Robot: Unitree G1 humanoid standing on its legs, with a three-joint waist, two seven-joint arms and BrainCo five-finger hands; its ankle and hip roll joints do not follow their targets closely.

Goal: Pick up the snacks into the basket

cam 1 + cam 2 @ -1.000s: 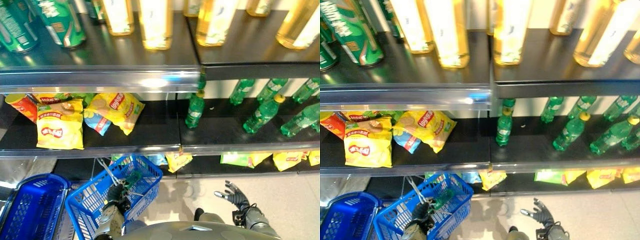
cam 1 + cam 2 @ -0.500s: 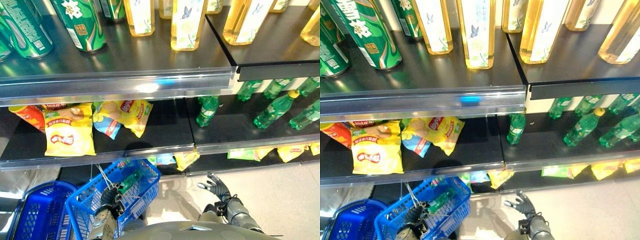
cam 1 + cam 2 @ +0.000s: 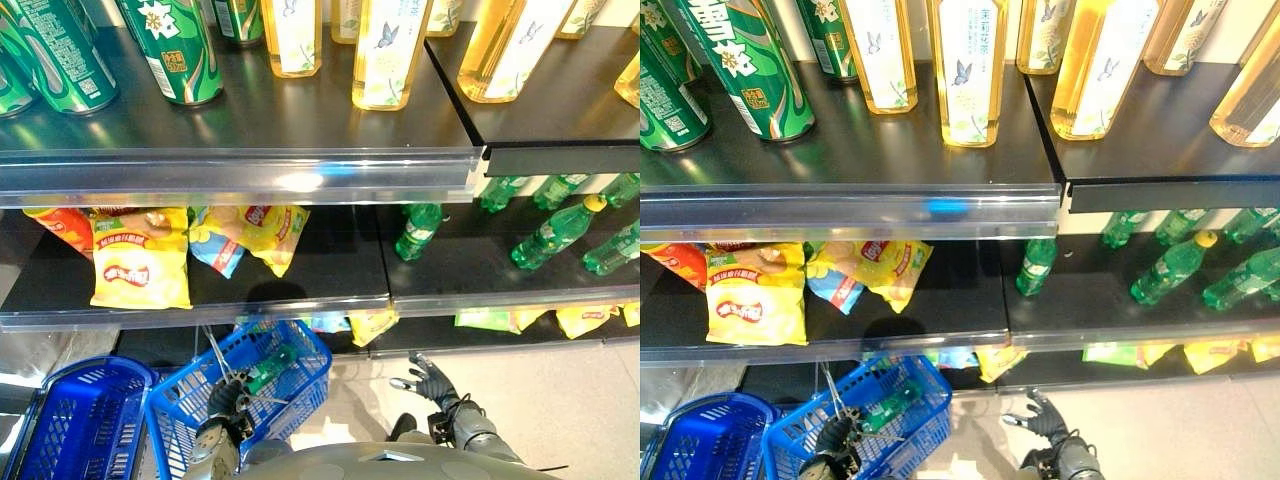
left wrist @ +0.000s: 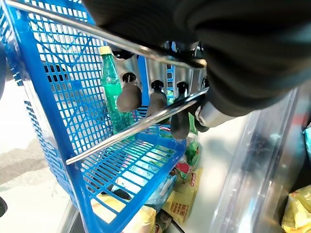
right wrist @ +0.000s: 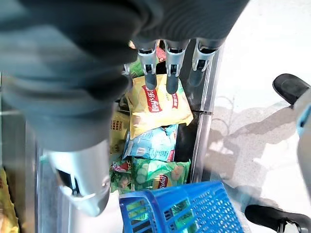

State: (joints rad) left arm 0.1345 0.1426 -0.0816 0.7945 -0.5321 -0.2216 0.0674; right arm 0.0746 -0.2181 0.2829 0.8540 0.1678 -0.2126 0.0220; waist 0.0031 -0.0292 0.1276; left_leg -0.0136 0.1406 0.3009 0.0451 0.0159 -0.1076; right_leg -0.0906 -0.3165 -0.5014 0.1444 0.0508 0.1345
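Snacks: yellow chip bag [image 3: 140, 272] upright at the middle shelf's [image 3: 330, 265] front, up and left of the left hand; orange bag [image 3: 62, 222] behind it; light-blue bag [image 3: 215, 250] and second yellow bag [image 3: 262, 232] lying just beside it, above the left hand. More bags on the bottom shelf: yellow bag [image 5: 158, 104], blue bag [image 5: 153, 143], green bag [image 5: 155, 174], just past the right hand's fingertips [image 5: 171, 87].
Spare basket: dark-blue basket [image 3: 70, 420] on the floor, left of the left hand.
Basket: blue basket [image 3: 290, 385] hanging tilted from its wire handles [image 4: 131, 128]; green bottle [image 4: 112, 92] lying inside.
Left hand: left hand [image 3: 228, 398], fingers curled round the wire handles, gripping them, basket below it.
Right hand: right hand [image 3: 432, 382] low over the floor, right of the basket, fingers spread and straight, holding nothing, apart from the bags.
Middle shelf, right part: green bottles [image 3: 555, 232], above and right of the right hand, all upright [image 3: 417, 232].
Top shelf: green cans [image 3: 172, 50] on the left, tall yellow bottles [image 3: 385, 55] to the right, well above both hands.
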